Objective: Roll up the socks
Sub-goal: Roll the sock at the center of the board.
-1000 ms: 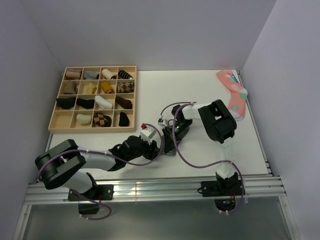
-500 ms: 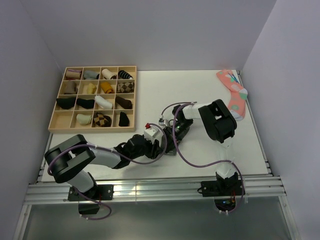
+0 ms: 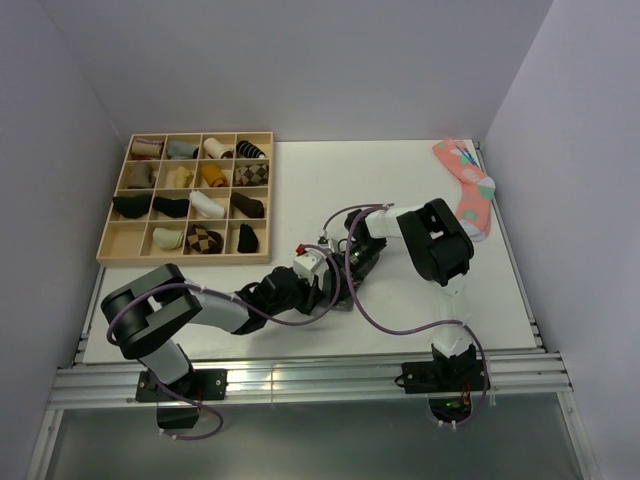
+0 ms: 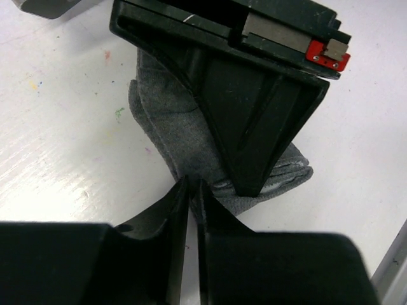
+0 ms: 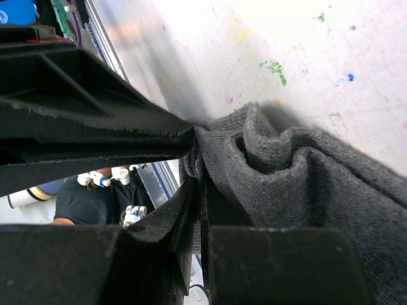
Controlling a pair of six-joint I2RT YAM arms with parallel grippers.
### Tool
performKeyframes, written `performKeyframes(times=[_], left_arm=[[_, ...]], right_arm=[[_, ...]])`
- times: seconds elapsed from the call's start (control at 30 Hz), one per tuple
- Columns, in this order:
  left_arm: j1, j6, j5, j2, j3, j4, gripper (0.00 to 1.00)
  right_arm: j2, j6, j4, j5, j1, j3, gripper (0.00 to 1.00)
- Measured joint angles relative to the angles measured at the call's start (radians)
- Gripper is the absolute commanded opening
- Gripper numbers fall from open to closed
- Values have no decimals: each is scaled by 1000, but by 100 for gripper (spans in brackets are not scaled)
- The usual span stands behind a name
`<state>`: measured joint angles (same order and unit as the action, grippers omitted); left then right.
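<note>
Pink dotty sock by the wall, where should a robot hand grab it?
Best at the cuff, the far end of the pink sock, coming straight down from above. It lies flat on the table, so there's no edge to slide under and the cloth probably needs pinching from the top. The wall is close on its right, so that side looks blocked.

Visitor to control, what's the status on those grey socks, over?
Right end effector shut on the socks. Left end effector pinching their edge. Socks bunched on the table, roll unfinished. Pink sock, wooden tray well clear.
</note>
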<state>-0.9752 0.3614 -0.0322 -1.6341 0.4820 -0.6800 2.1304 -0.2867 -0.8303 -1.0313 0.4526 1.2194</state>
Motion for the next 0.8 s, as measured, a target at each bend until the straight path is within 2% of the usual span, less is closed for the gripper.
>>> performKeyframes(times=[0.07,0.1,0.37,0.4,0.57,0.8], left_arm=[[-6,2,-5,0,0,0,9],[-10,2,-11,-1,2,0,0],[-56,11,-89,-43,53,33,0],[-63,18,-104,-49,61,39,0],[-85,45,-169,-69,102,84,0],[-98,84,-225,-79,146,157,0]], right_arm=[[0,6,2,2,0,0,10],[0,10,3,3,0,0,10],[-21,60,28,39,0,-10,14],[-28,66,34,47,0,-13,21],[-76,106,74,82,0,-35,36],[-178,154,181,167,-18,-79,37]])
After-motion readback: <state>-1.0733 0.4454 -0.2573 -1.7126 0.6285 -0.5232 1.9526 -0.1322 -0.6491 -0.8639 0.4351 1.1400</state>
